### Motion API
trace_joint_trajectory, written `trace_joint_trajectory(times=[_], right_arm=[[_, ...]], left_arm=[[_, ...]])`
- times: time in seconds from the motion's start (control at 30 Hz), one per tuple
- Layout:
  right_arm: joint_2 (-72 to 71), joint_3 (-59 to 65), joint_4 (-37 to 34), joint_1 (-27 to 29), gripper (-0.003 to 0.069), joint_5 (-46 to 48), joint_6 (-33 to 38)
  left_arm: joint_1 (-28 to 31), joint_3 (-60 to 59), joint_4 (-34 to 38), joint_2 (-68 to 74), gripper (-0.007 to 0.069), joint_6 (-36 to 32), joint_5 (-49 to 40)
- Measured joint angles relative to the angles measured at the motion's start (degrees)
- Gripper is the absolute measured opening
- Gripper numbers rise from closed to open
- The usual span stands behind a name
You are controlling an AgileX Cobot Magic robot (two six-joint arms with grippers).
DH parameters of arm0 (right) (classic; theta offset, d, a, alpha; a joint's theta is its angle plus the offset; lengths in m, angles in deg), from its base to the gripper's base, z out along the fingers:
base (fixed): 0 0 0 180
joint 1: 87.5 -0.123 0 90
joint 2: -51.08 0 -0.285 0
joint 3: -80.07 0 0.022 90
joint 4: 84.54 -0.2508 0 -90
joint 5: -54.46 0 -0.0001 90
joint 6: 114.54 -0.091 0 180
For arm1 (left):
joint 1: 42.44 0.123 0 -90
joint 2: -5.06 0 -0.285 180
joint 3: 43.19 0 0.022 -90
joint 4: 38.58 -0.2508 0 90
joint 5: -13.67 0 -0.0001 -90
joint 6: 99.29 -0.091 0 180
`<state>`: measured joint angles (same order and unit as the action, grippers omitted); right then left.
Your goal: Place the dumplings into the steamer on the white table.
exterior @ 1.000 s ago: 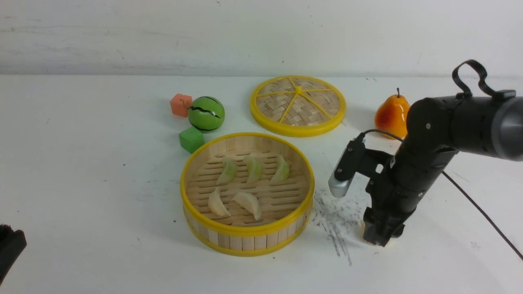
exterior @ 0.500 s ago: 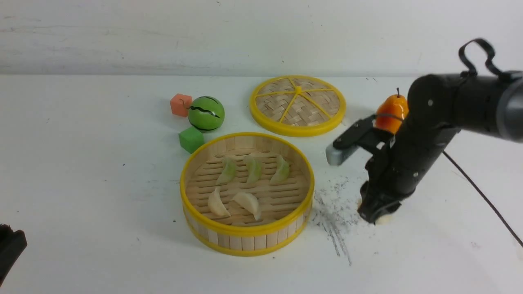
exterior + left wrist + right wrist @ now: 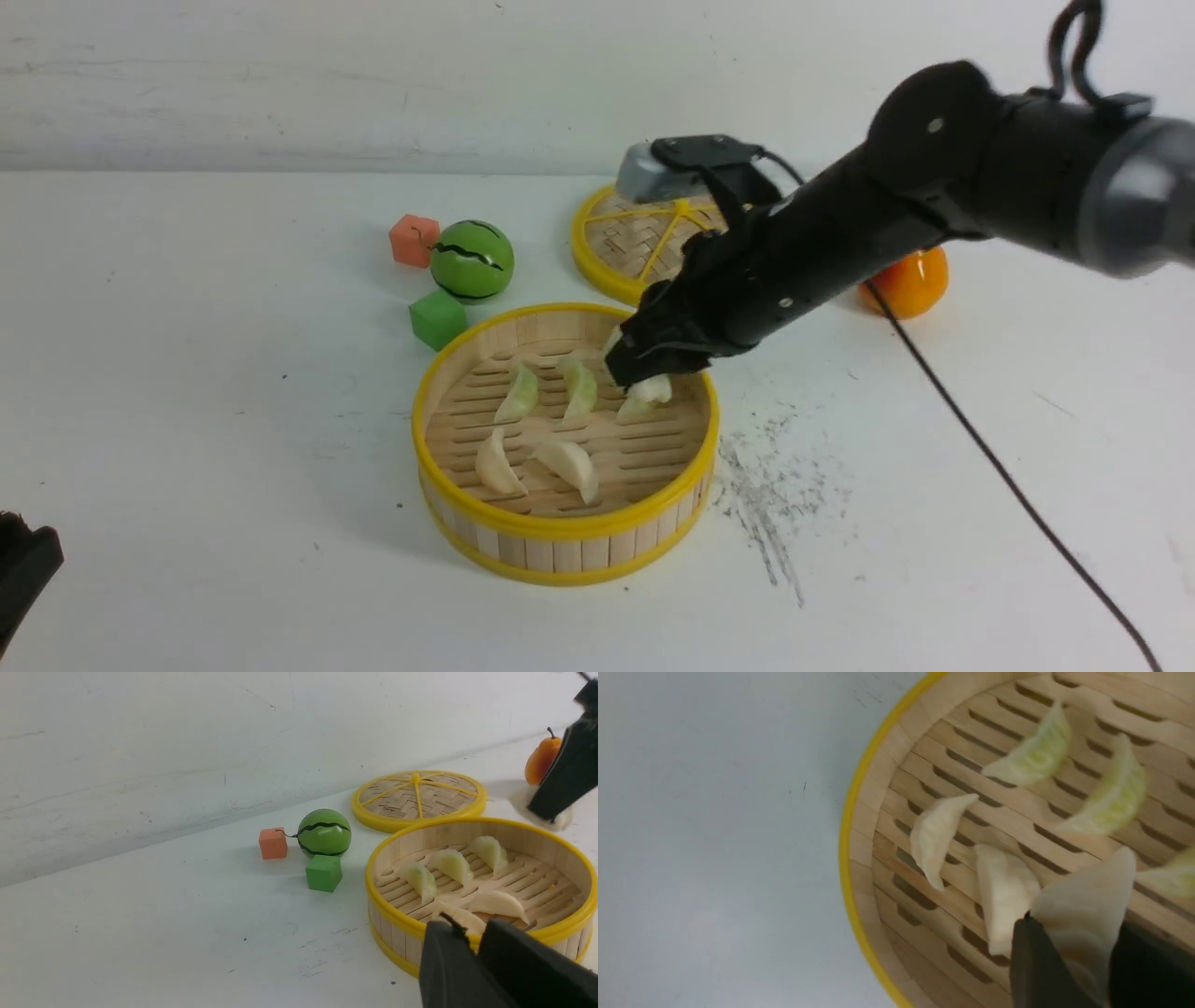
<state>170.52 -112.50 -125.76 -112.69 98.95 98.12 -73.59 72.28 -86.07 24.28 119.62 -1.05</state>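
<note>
The steamer (image 3: 560, 532) stands mid-table with three pale green dumplings (image 3: 518, 392) in a far row and two cream ones (image 3: 495, 464) nearer. My right gripper (image 3: 644, 373) hangs over the steamer's far right part, shut on a third cream dumpling (image 3: 656, 388). In the right wrist view that dumpling (image 3: 1087, 896) sits between the dark fingers (image 3: 1036, 961) above the slat floor (image 3: 952, 896). My left gripper (image 3: 473, 928) stays high over the table's near left, well away from the steamer. Its jaws stand a narrow slit apart with nothing between them.
The woven lid (image 3: 644, 252) lies behind the steamer, partly under my right arm. An orange pear (image 3: 910, 280) is at the far right. A green striped ball (image 3: 471, 259), an orange cube (image 3: 414, 240) and a green cube (image 3: 436, 319) sit at the far left. Dark specks (image 3: 775, 504) mark the table.
My right gripper has closed on the cream dumpling at the specked patch, lifted it off the table, and swung left over the steamer. The left arm has barely moved.
</note>
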Motion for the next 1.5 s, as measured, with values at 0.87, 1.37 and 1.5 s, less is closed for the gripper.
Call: trace_joint_trajectory(times=[0.87,1.37,1.5], right_arm=[[3.20,-0.89,10.23,1.22,0.0349,0.27,-4.33],[-38.89,4.50,25.81,9.30,-0.0008,11.14,-13.69],[-53.13,20.39,25.96,9.30,-0.0007,2.61,-13.72]], left_arm=[[0.00,0.00,0.07,0.00,0.0113,0.00,0.02],[0.00,0.00,0.07,0.00,0.0125,0.00,0.02],[0.00,0.00,0.07,0.00,0.0130,0.00,0.02]])
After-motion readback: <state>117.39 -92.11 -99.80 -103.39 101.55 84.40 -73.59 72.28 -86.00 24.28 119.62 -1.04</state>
